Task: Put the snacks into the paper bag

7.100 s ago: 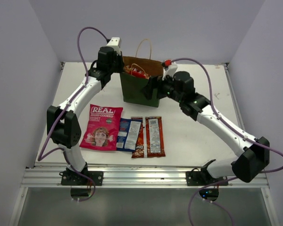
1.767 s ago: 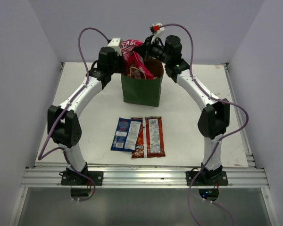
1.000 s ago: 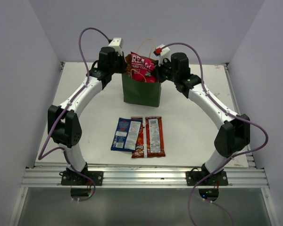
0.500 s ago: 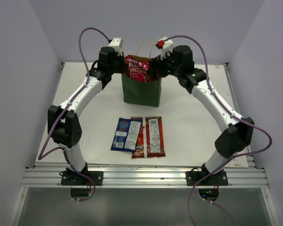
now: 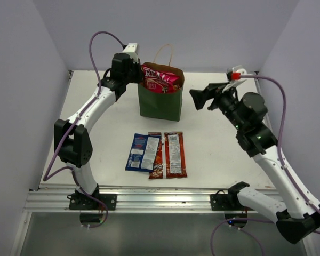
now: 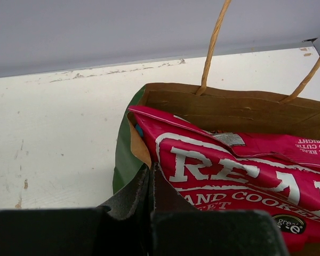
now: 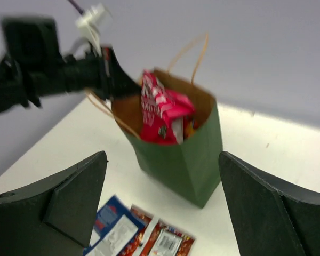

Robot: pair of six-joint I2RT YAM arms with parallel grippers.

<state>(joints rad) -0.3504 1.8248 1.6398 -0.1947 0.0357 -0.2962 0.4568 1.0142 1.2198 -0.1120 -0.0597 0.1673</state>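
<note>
White desk (image 5: 218,149), mid-packing: pink crisp bag (image 5: 161,80) lodged in paper bag (image 5: 160,106), left tool (image 6: 150,176) clamped on rim (image 6: 141,152), right tool (image 5: 199,99) gaping empty; next, reach for blue packet (image 5: 142,152).

white arms (image 5: 93,109) with black joints (image 5: 74,146), purple cables (image 5: 103,32), black end effectors (image 5: 197,100).

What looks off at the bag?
The pink REAL packet lies crumpled and tilted across the mouth of the paper bag, its top poking above the rim instead of sitting down inside. The left gripper pinches the bag's left rim. Nothing looks spilled or torn.
</note>
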